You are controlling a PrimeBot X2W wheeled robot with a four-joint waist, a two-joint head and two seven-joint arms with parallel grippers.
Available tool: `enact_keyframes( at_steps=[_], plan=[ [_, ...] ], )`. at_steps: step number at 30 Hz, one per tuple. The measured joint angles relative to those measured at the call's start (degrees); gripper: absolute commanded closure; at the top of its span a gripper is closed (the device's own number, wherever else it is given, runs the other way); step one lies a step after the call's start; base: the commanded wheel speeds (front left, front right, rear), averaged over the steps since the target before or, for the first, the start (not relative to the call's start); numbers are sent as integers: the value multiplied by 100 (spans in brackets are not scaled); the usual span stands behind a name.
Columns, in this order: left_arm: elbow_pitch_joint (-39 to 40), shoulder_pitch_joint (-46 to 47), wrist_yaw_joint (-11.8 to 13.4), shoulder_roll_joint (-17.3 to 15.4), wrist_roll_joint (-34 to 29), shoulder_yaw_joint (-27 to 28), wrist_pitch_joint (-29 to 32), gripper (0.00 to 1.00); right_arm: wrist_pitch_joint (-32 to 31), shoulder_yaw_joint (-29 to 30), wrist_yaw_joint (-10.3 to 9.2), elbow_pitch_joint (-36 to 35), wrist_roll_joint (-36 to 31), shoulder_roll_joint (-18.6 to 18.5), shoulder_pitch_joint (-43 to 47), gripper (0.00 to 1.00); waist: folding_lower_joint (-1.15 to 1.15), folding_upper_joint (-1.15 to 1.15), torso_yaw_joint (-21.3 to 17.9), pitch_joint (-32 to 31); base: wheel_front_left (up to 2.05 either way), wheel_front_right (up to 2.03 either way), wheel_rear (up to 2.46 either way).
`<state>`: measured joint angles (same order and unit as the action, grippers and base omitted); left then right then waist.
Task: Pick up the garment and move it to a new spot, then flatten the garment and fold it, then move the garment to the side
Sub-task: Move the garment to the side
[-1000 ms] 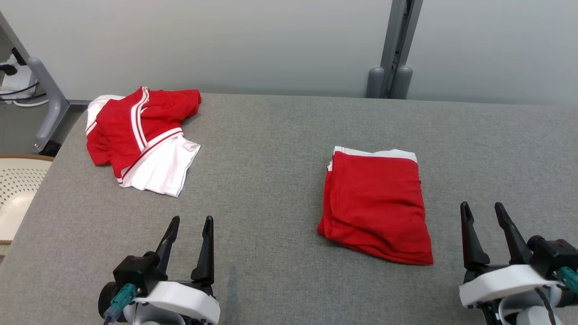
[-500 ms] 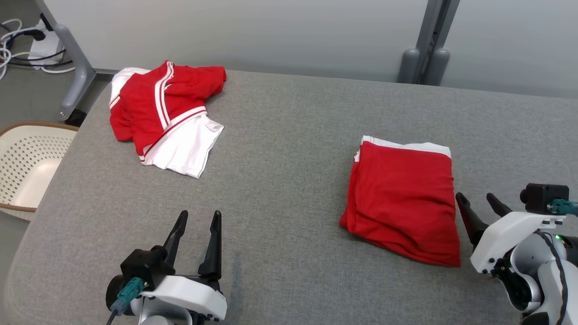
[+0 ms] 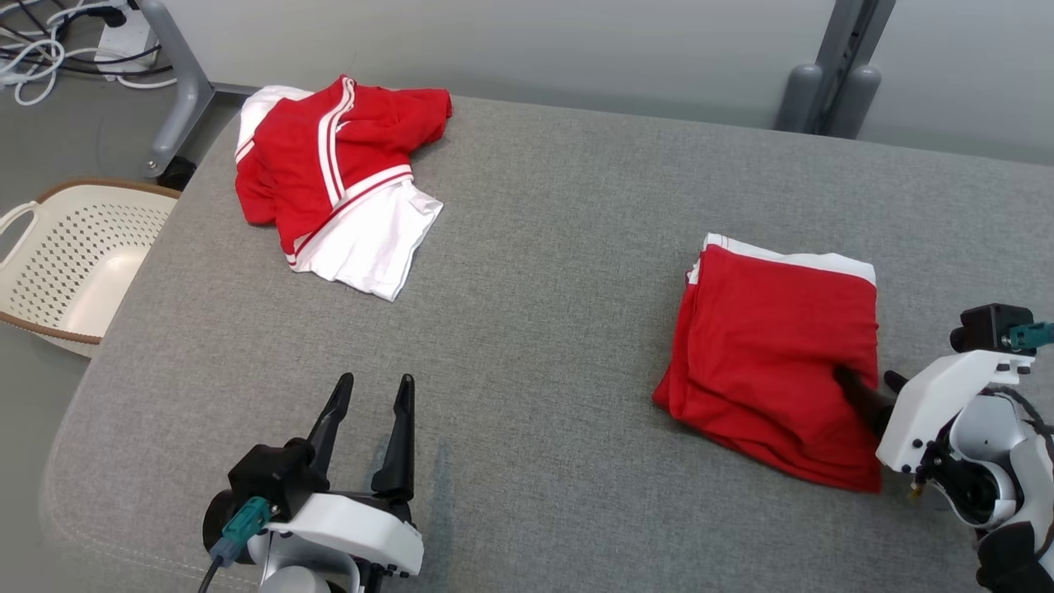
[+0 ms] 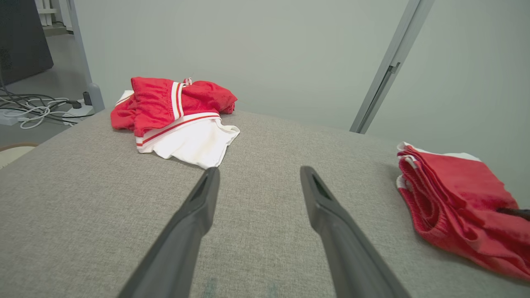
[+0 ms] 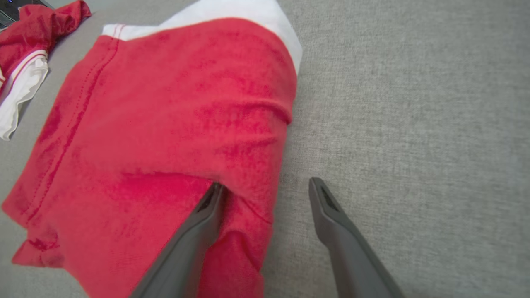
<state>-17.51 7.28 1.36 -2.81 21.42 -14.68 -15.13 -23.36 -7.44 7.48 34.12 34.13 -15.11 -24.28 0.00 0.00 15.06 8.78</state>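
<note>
The right gripper [image 5: 265,186] is held spread across the right edge of the folded red garment [image 3: 766,354]. One finger is laid on the cloth with its tip at a crease, and the other is set just beside the edge over the bare grey bench [image 3: 543,272]. Nothing is pinched. The garment is found on the bench's right half. The left gripper [image 3: 375,383] is held spread over bare bench at the near left. A crumpled red and white garment [image 3: 329,165] is seen at the far left corner, and a perforated cream basket [image 3: 74,247] beside the bench.
</note>
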Motion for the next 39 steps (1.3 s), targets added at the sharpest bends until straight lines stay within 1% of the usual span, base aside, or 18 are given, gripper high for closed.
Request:
enact_keyframes(
  at_steps=[5,6,7,8,9,10,13,14,17,23,26,30,39],
  plan=[
    [15,32,5,0,30,-27,0,0,-91,-140,1,485,96,-37,-338,0,0,0,41,107,0,0,0],
    [19,33,7,1,31,-35,0,0,-79,-181,1,554,134,-35,-400,20,0,0,44,125,0,0,0],
    [23,37,8,0,32,-41,0,0,-71,-225,0,594,178,-25,-453,52,0,0,44,141,0,0,0],
    [27,43,21,0,36,-42,0,0,-40,-279,0,613,225,-16,-487,63,0,0,41,155,0,0,0],
    [32,54,22,-1,38,-41,0,0,-21,-356,0,626,276,-15,-517,80,0,0,35,170,0,0,0],
    [40,66,23,0,38,-40,0,0,25,-439,0,631,309,-14,-543,100,0,0,24,183,0,0,0],
    [46,99,31,-1,32,-31,0,0,127,-678,0,598,387,-74,-602,100,0,0,-41,209,0,0,0],
    [46,99,31,-1,32,-31,0,0,127,-678,0,598,387,-74,-602,100,0,0,-41,209,0,0,0],
    [56,109,22,0,-27,-34,0,0,246,-905,1,543,428,-211,-650,100,0,0,-139,222,0,0,0],
    [108,139,-8,0,-180,-34,0,0,465,-1154,1,383,527,-509,-769,100,0,0,-487,255,0,0,0],
    [116,154,-38,-1,-234,-56,0,0,558,-1178,1,363,560,-641,-834,100,0,0,-745,281,0,0,0],
    [86,206,-93,0,-365,-100,0,0,678,-1210,1,363,632,-708,-838,100,0,0,-1160,320,0,0,0],
    [2,455,-180,-75,-549,-224,3,0,1079,-1292,1,478,772,-589,-867,100,0,0,-2223,472,0,0,0]
  ],
)
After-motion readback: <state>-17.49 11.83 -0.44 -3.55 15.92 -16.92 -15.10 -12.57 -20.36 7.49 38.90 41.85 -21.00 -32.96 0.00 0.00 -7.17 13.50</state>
